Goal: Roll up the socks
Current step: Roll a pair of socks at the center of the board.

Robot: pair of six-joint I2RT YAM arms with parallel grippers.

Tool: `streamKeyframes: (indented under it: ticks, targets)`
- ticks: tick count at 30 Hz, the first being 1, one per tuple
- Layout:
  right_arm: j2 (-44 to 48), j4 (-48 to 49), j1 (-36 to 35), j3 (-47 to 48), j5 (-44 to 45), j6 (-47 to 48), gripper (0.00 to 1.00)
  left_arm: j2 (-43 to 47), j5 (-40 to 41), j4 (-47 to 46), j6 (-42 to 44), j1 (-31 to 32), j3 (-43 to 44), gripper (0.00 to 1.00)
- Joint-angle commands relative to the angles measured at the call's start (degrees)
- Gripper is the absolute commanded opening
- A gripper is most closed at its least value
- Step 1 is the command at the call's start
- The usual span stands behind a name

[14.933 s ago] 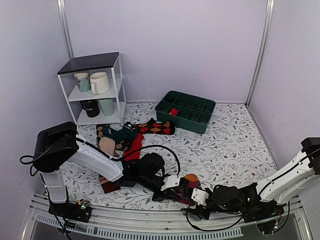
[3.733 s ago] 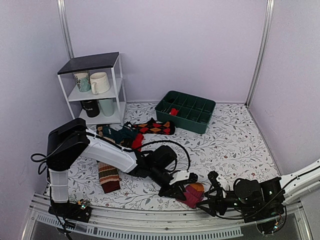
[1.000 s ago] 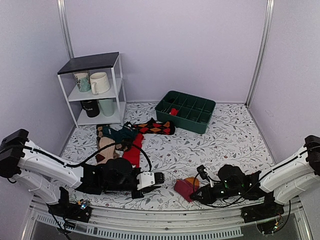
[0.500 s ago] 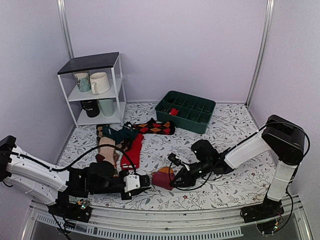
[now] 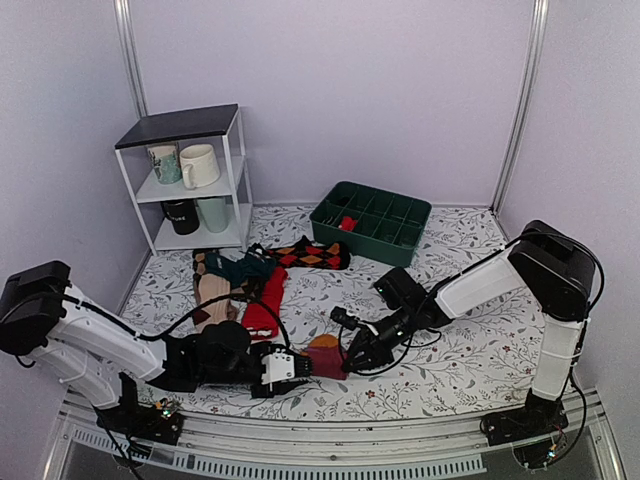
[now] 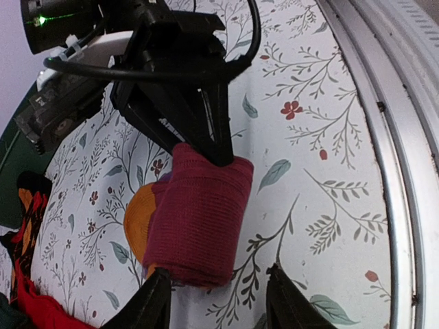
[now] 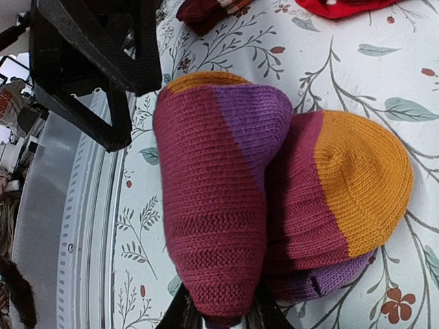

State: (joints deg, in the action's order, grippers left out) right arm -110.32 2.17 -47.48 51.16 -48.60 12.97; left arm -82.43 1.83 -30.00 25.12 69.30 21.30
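The maroon socks are rolled into one bundle [image 5: 322, 357] with an orange toe and a purple band, lying on the floral table near the front. My right gripper [image 5: 352, 352] is shut on the bundle's maroon end; in the right wrist view its fingertips [image 7: 185, 312] pinch the roll [image 7: 212, 205] from below. My left gripper [image 5: 292, 365] is open just left of the bundle. In the left wrist view the roll [image 6: 199, 223] lies just ahead of the open left gripper [image 6: 219, 301], and the right gripper [image 6: 199, 116] grips its far end.
A heap of other socks [image 5: 245, 272], a red sock [image 5: 265, 305] and an argyle sock [image 5: 310, 253] lie at mid-left. A green divided tray [image 5: 372, 222] stands at the back. A white shelf with mugs [image 5: 190, 180] stands at back left. The metal rail [image 6: 384, 137] runs along the front edge.
My right gripper has carried the rolled bundle leftward, away from the front right. My left gripper pulled back to the left, then came right again up to the bundle.
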Motion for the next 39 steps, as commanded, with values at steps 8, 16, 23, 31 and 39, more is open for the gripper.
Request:
streamKeyframes:
  ticks: [8,16,23,31,39]
  targets:
    - [-4.14,-8.22,0.35,-1.01,2.04,2.77,0.18,-9.23,-0.87,-13.42,4.07,-1.24,2.44,0.51]
    - [-5.03,-9.54,0.35,-0.06,1.71,2.84,0.18,-10.94,1.97,-19.65,4.97,-1.35,1.60,0.56]
    - [-5.99,-10.77,0.35,1.13,1.86,3.55,0.18,-14.96,1.06,-18.52,4.62,-1.95,2.76,0.57]
    - [-5.91,-10.92,0.33,1.15,1.58,3.39,0.18,-16.65,1.57,-10.88,-0.03,-1.91,3.95,0.56]
    - [-5.82,-13.05,0.32,2.24,0.96,2.82,0.18,-18.72,-0.38,-6.24,-3.36,-1.89,6.06,0.34]
